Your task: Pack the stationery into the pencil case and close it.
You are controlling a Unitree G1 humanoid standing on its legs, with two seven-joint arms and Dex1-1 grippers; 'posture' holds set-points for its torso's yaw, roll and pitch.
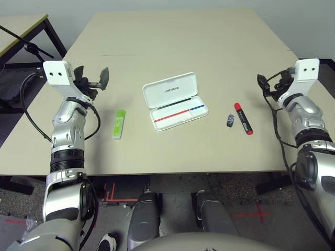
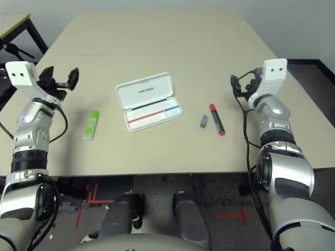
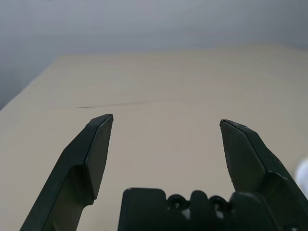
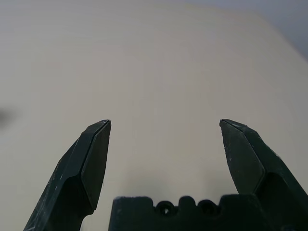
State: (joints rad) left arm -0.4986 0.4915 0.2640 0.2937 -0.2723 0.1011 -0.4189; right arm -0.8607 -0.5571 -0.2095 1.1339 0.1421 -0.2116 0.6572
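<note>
The white pencil case point(image 1: 175, 101) lies open in the middle of the table, lid tipped back, a red-and-blue stripe across its tray. To its left lies the lime-green highlighter point(image 1: 119, 124). On its right are the tiny dark block point(image 1: 230, 121) and the red marker point(image 1: 243, 118) with its black body. My left gripper point(image 1: 93, 80) hovers open above the table's left side, behind the highlighter, with nothing between its fingers point(image 3: 94, 154). At the table's right edge my right gripper point(image 1: 268, 83) is raised and open too, its fingers point(image 4: 94, 159) empty.
A second table point(image 1: 21, 26) with black legs stands at the far left, past the tan table's point(image 1: 178, 42) left edge. Black cables hang from both wrists. The back half of the tan table is bare.
</note>
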